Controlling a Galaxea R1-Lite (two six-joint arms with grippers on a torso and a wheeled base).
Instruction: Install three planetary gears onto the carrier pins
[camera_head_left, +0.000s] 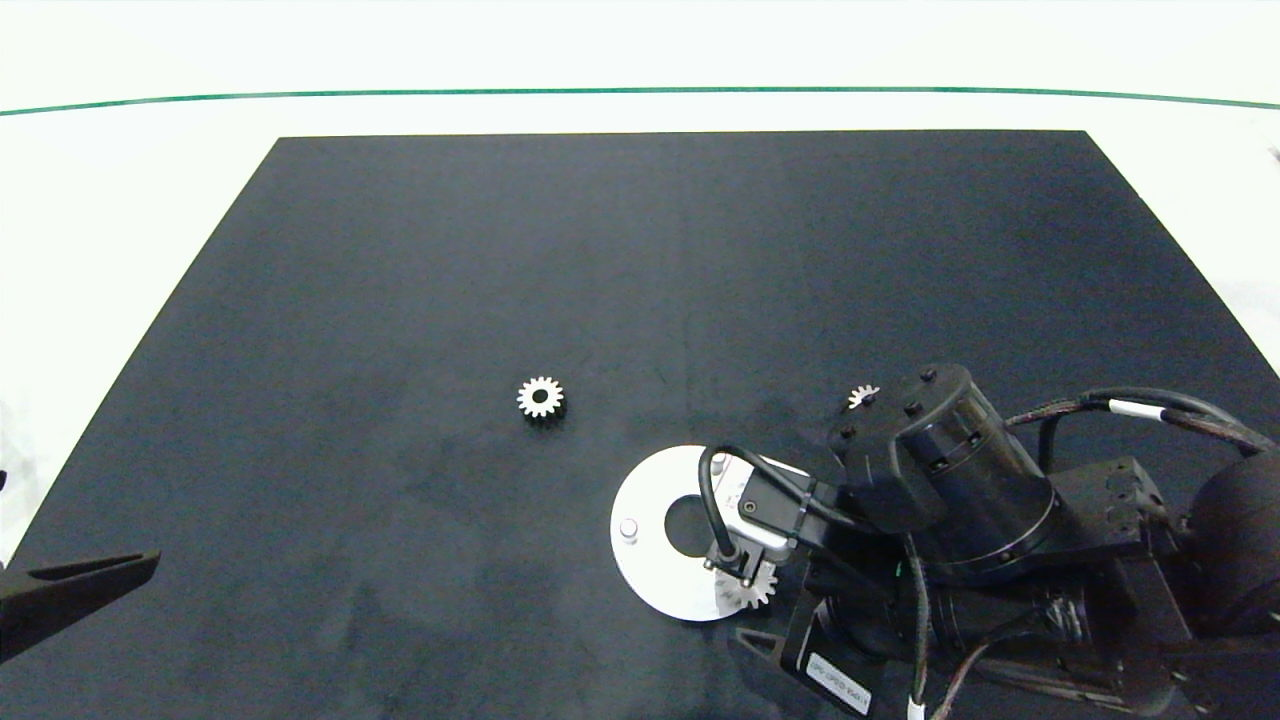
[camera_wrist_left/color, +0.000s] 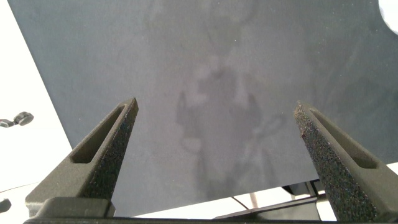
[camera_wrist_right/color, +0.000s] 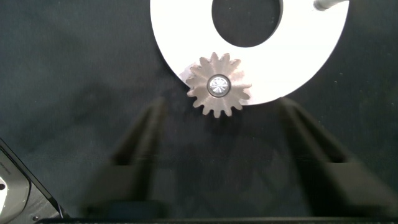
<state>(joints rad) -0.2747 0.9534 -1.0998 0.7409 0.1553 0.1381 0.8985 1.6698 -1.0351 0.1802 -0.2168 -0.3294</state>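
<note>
Bright even overhead light, white tabletop (camera_head_left: 640, 50) washed out beyond the dark mat (camera_head_left: 400, 300), white disc (camera_head_left: 650, 560) glaring, faint soft shadows on the mat, right gripper's fingers (camera_wrist_right/color: 134, 155) blurred and out of focus, seated gear (camera_wrist_right/color: 217, 84) sharp, green line (camera_head_left: 640, 91) bowed toward the far edge.

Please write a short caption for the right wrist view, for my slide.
Right gripper open above one planetary gear seated on a carrier pin of the white disc.
</note>
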